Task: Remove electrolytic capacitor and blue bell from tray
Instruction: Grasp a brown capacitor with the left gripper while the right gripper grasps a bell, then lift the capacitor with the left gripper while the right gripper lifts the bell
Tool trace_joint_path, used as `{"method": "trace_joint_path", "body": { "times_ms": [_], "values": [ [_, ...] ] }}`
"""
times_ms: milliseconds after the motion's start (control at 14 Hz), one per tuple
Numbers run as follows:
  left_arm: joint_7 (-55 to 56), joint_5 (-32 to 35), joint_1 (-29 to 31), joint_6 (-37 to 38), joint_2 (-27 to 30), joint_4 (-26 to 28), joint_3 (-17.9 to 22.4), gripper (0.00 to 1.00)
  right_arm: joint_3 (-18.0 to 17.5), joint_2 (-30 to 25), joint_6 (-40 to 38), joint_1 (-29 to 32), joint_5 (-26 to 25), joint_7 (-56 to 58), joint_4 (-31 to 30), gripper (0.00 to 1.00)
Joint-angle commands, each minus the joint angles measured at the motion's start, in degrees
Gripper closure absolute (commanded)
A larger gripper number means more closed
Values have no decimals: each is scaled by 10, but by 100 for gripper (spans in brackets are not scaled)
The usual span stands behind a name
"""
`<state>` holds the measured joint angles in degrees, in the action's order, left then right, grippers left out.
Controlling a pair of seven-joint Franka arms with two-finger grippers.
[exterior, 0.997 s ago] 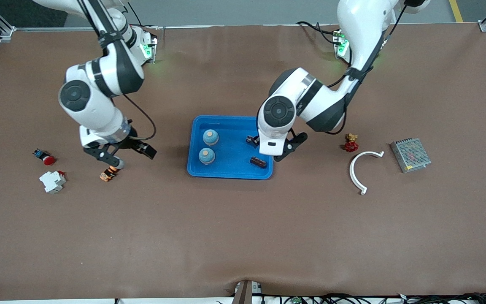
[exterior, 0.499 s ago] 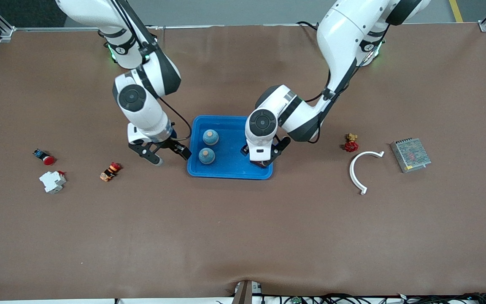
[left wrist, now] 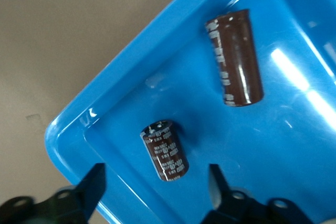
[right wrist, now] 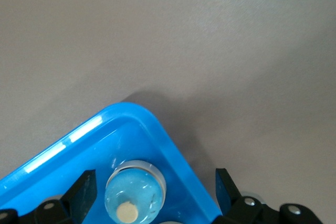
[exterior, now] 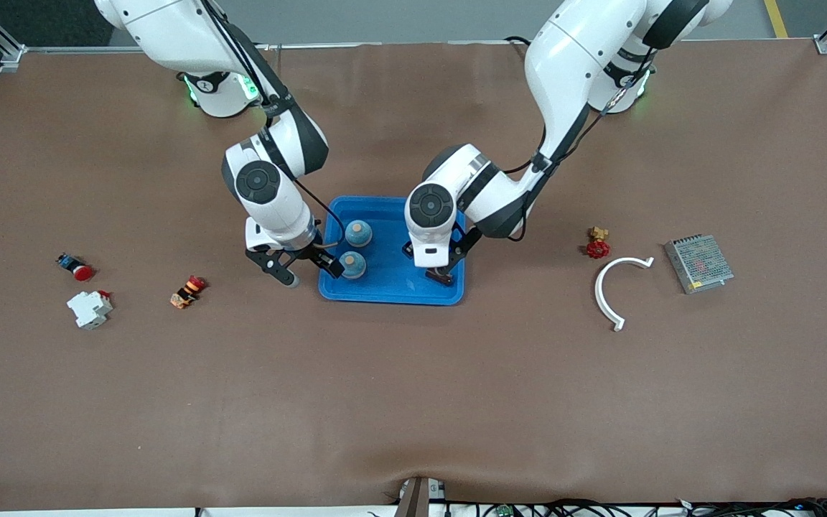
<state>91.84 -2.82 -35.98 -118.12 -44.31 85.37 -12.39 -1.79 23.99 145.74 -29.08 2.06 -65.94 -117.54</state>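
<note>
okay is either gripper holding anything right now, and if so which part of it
Nothing is held. The left gripper stands open around the smaller capacitor in the blue tray; the right gripper is open over a bell.

Capacitors (exterior: 445, 276) — mostly under left hand (exterior: 444, 269)

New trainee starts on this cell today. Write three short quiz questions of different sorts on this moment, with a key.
1. True or false: both capacitors lie in the blue tray.
2. Multiple choice: the right tool is over (a) the white curved piece, (b) the tray's edge by the nearer bell, (c) the red valve.
3. Fill in: the left tool hangs with its fingers on either side of the shorter ____.

Key
1. True: the shorter capacitor and the longer capacitor both lie in it.
2. b: the nearer bell is beside it; the second bell stands farther from the camera.
3. capacitor.
</note>
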Motion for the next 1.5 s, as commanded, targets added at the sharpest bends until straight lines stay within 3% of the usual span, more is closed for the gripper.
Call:
{"method": "trace_joint_path", "body": {
  "times_ms": [0,142,214,356,427,855,1140,1211,1282,1354,1425],
  "values": [
    [38,29,-8,-9,-22,-9,5,21,6,30,-1,-21,-9,-37,28,0],
    [51,32,-12,-13,-26,-10,5,25,6,39,-1,-27,-10,-44,34,0],
    [54,32,-13,-14,-26,-10,5,35,6,42,2,-30,-10,-44,34,0],
    [55,32,-13,-14,-27,-9,5,74,6,49,9,-34,-10,-52,34,0],
    [55,32,-13,-14,-28,-9,5,100,6,52,12,-41,-10,-59,35,0],
    [28,66,4,-6,11,-15,20,100,7,88,24,-58,-11,-90,56,0],
    [-22,56,69,51,85,-15,12,100,9,90,25,-61,-13,-91,57,0],
    [-40,54,81,67,101,-15,13,100,9,90,25,-61,-14,-91,57,15],
    [-64,54,96,77,113,-15,13,100,8,90,26,-61,-15,-91,57,45],
    [-87,54,110,89,121,-13,14,100,8,90,26,-60,-16,-91,57,62],
    [-110,54,122,105,124,-13,14,100,8,90,26,-60,-16,-91,57,91]
  ]
}}
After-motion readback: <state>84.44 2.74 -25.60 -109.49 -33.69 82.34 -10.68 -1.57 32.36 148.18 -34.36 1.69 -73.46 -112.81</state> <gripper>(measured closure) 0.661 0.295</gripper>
